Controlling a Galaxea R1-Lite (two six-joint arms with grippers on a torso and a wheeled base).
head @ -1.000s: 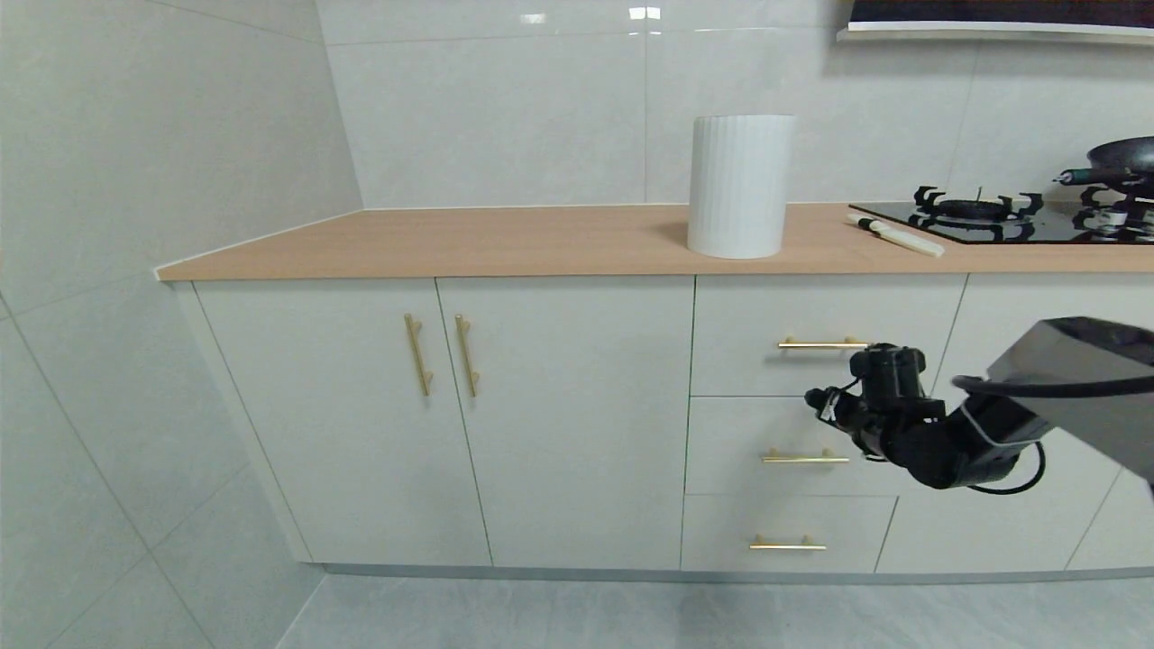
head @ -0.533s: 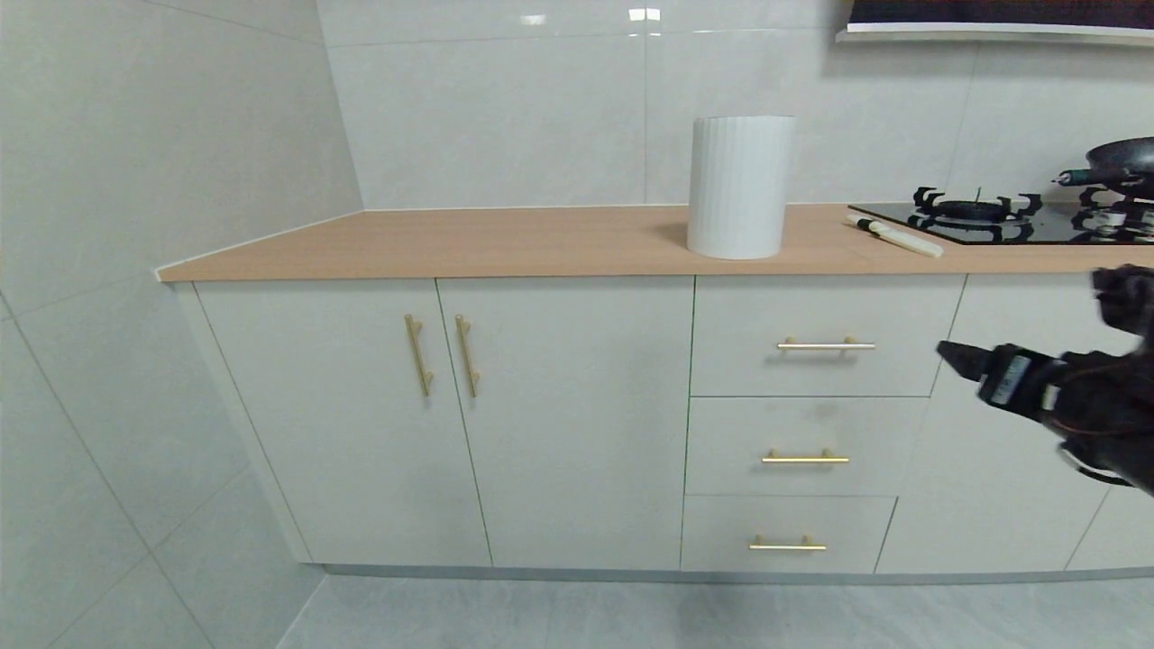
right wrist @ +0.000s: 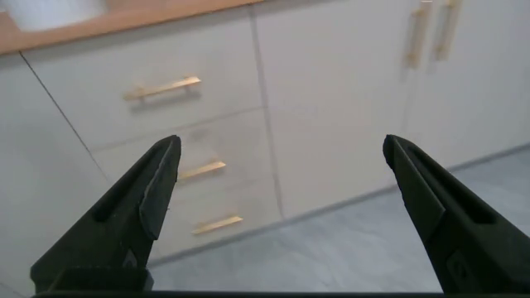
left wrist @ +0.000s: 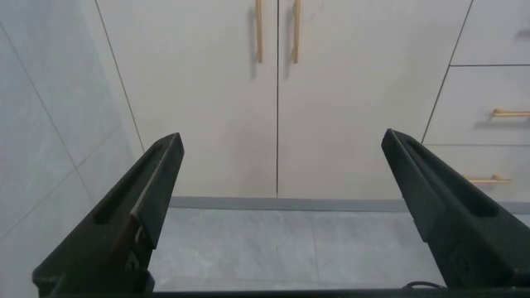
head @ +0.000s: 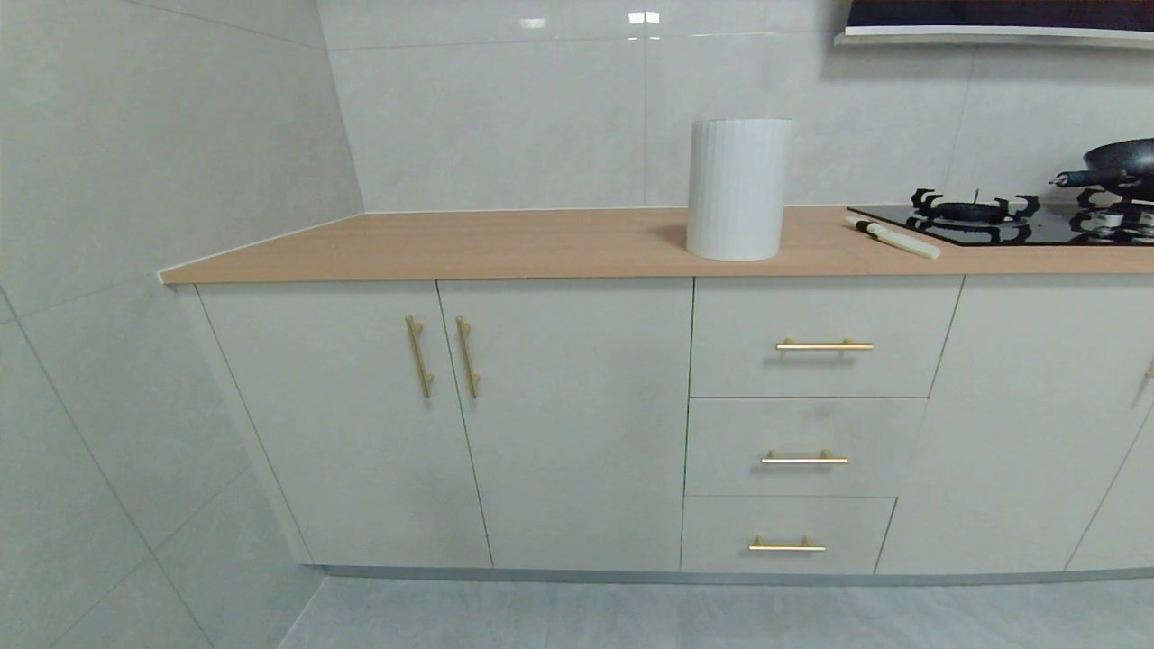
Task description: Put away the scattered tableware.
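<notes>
A tiled wall (head: pixel 135 135) closed off the left side and met the left end of a wooden counter (head: pixel 505 243) in a corner. From that end a long open stretch of wood ran rightward, back edge to front edge. Under it a pair of cabinet doors (head: pixel 451 469) stood shut, with two upright gold handles (head: pixel 416 356) side by side at the seam. The left gripper (left wrist: pixel 281 142) hung low in front of those doors, above grey floor (head: pixel 631 617), its two dark fingers (left wrist: pixel 141 215) spread wide apart around nothing.

Near the counter's middle, close to the front edge, a tall white ribbed canister (head: pixel 739 189) stood upright. Below it three drawers (head: pixel 811 370) were stacked, all shut, each with a level gold handle. The right gripper (right wrist: pixel 281 145) faced these drawers, its fingers also wide apart and holding nothing.

Right of the canister, across a strip of open wood, a slender cream-handled utensil (head: pixel 892 236) lay flat and slanted on the counter, just beside the front left corner of a black hob (head: pixel 992 230). A dark pan (head: pixel 1122 160) sat on the hob's far right burner
</notes>
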